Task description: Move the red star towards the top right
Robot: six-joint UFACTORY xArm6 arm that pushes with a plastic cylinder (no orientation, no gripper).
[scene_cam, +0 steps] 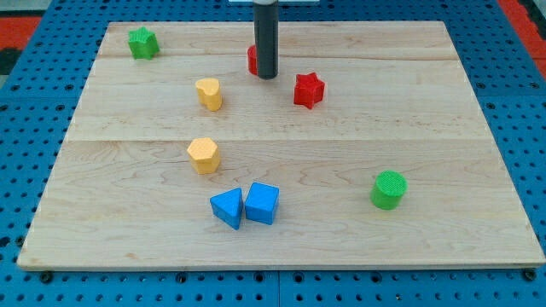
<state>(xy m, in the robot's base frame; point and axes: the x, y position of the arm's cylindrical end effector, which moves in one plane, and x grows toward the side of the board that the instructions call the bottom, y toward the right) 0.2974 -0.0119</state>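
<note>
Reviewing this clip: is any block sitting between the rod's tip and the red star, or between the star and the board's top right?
Nothing visible blocks either path. My tip is left of the red star block, with bare wood between; a second red block sits partly hidden behind the rod. The wooden board toward its top right holds no blocks.

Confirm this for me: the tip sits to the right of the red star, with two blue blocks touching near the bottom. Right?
Not quite. The camera view shows my tip to the left of the red star, not the right, just in front of another red block that the rod partly hides. The two blue blocks do touch near the view's bottom.
</note>
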